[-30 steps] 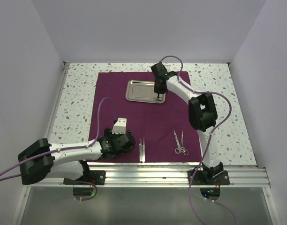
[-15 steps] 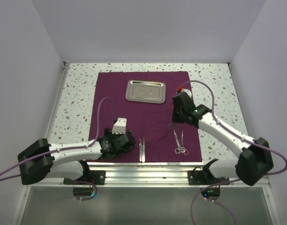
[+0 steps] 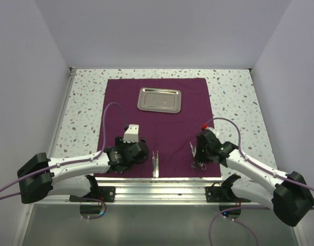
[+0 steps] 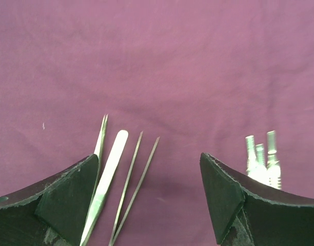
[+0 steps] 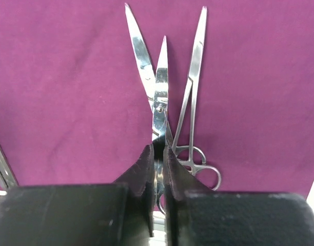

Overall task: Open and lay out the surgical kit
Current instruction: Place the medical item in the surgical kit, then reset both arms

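The maroon cloth (image 3: 157,125) lies spread flat, with the steel tray (image 3: 159,99) at its far middle. Two slim tweezers (image 3: 155,164) lie near the front edge; in the left wrist view they (image 4: 108,174) lie by the right finger. My left gripper (image 3: 140,154) hovers low over the cloth (image 4: 157,66), open and empty (image 4: 149,197). The scissors (image 5: 156,97) and the ring-handled forceps (image 5: 194,77) lie side by side at the front right (image 3: 197,154). My right gripper (image 5: 158,154) is shut on a second pair of scissors just behind their pivot.
The speckled table (image 3: 234,102) is walled on three sides. A metal rail (image 3: 162,187) runs along the near edge, close to the instruments. Steel tips of other instruments (image 4: 262,159) show behind my left gripper's left finger.
My right arm swung from the tray back to the front right of the cloth carrying a pair of scissors. My left gripper rose slightly.
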{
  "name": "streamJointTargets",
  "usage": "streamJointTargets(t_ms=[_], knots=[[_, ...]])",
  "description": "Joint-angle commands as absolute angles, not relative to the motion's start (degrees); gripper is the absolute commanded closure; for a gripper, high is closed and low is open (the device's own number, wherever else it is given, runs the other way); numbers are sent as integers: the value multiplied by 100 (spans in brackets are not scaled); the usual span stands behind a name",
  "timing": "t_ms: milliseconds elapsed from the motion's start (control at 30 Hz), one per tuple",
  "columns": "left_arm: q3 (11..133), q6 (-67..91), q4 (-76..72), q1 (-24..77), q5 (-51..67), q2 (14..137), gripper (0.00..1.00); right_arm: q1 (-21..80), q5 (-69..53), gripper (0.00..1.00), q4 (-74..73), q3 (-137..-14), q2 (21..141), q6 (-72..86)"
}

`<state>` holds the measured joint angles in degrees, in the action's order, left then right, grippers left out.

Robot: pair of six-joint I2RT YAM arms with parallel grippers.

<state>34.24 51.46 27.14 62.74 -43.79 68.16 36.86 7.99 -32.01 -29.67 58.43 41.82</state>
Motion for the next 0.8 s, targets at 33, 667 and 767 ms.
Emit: streamJointTargets(t_ms=[33, 667, 767], knots=[[3823, 5159, 2830, 6267, -4535, 6461, 16, 3726, 510, 46, -2681, -2725, 5643, 4395], [4475, 3517, 2506, 6267, -4939, 4765, 15, 3727, 1080, 2, -2744, -3763, 2094, 3076], [4211, 3411, 2243, 6267, -4940, 4281, 15, 3735, 985, 1, -2200, -3367, 1355, 2954]])
